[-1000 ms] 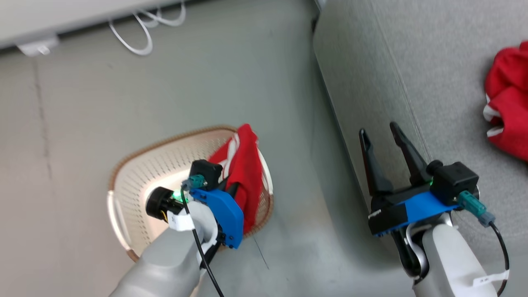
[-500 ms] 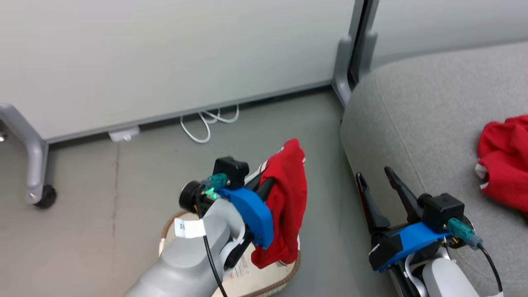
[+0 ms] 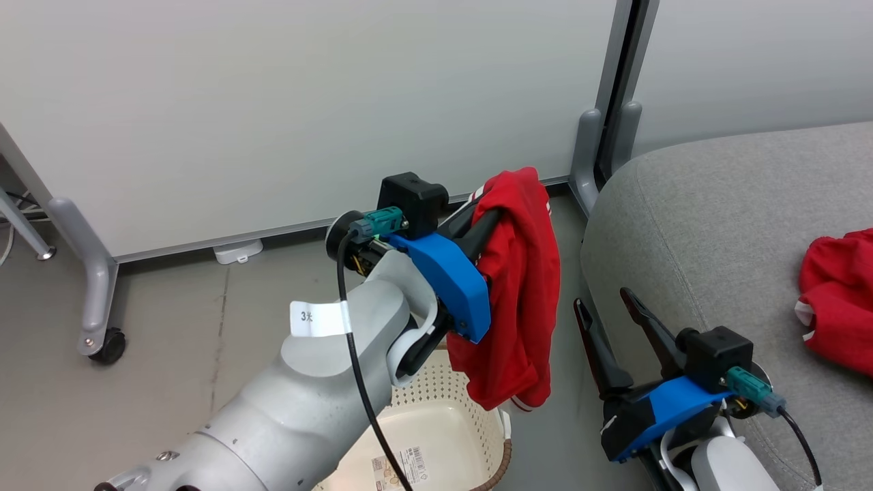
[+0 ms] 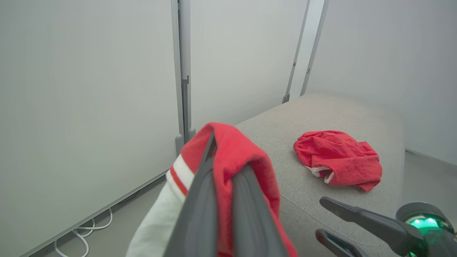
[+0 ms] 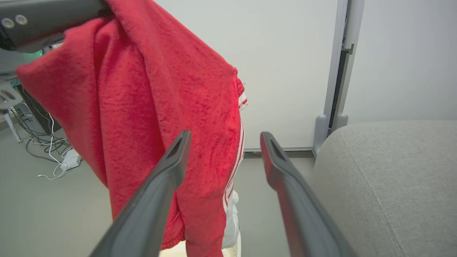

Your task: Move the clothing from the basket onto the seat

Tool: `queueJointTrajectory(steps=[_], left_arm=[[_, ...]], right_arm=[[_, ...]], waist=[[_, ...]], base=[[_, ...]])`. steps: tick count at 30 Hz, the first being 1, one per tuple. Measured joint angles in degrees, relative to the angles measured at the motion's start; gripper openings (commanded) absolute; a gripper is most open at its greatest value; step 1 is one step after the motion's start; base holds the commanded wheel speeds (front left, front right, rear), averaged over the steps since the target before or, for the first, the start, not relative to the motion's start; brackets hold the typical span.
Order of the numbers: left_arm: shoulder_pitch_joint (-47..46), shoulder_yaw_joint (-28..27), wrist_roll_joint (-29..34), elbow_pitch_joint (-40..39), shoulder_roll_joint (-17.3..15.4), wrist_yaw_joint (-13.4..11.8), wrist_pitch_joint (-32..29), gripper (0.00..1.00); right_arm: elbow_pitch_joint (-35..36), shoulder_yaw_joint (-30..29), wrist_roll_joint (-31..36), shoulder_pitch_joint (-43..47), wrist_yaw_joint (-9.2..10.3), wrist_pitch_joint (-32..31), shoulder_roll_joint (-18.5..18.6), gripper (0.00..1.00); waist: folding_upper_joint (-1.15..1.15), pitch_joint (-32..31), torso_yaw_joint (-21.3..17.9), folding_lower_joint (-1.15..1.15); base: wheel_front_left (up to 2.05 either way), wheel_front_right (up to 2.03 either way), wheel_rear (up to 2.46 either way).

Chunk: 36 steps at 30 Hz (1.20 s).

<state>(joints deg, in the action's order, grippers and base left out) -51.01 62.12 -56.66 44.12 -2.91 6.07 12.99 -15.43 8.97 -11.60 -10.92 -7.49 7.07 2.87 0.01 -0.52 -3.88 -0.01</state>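
**Holding red garment in left gripper**

Jaws are clamped tight on the fabric (white stripes at one edge), which drapes from the fingers toward the basket below. To its right, the right gripper stands fully spread and empty beside the seat. A second red garment lies farther right on that seat.

Pale grey forearms, blue wrist brackets, black cables, white label, dark tapered fingers.

left fingers pinched together, arm raised; right fingers spread.
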Motion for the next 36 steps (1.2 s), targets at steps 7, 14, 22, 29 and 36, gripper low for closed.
queueJointTrajectory(steps=[7,14,22,29,36], left_arm=[[-0.65,2.24,-1.89,0.26,0.02,-0.73,0.22,0.00],[-0.72,4.20,-3.50,0.45,0.00,-0.99,0.57,0.00],[-2.02,6.02,-4.89,-0.34,0.01,-1.12,1.05,0.00],[-2.32,7.58,-5.50,-0.70,0.02,-1.25,1.30,0.00],[-2.83,8.86,-6.03,-1.26,0.02,-1.26,1.48,0.00]], right_arm=[[-0.08,0.96,0.01,-0.01,0.00,-0.45,0.00,1.00],[-1.08,3.32,0.23,-0.81,0.00,-0.96,0.00,1.00],[-7.68,6.50,1.22,-6.95,0.00,-0.94,0.00,1.00],[-16.17,7.93,0.04,-13.31,0.00,0.96,0.00,1.00],[-23.70,8.00,-0.82,-19.71,0.00,3.72,0.00,1.00]], waist=[[0.00,0.03,-0.69,0.00],[0.00,0.45,-0.89,0.01],[0.00,1.21,-0.56,0.01],[0.00,1.99,0.26,0.01],[0.00,2.64,0.89,0.01]], base=[[0.00,0.00,0.00],[0.00,0.00,0.00],[0.00,0.00,0.00],[0.00,0.00,0.00],[0.00,0.00,0.00]])
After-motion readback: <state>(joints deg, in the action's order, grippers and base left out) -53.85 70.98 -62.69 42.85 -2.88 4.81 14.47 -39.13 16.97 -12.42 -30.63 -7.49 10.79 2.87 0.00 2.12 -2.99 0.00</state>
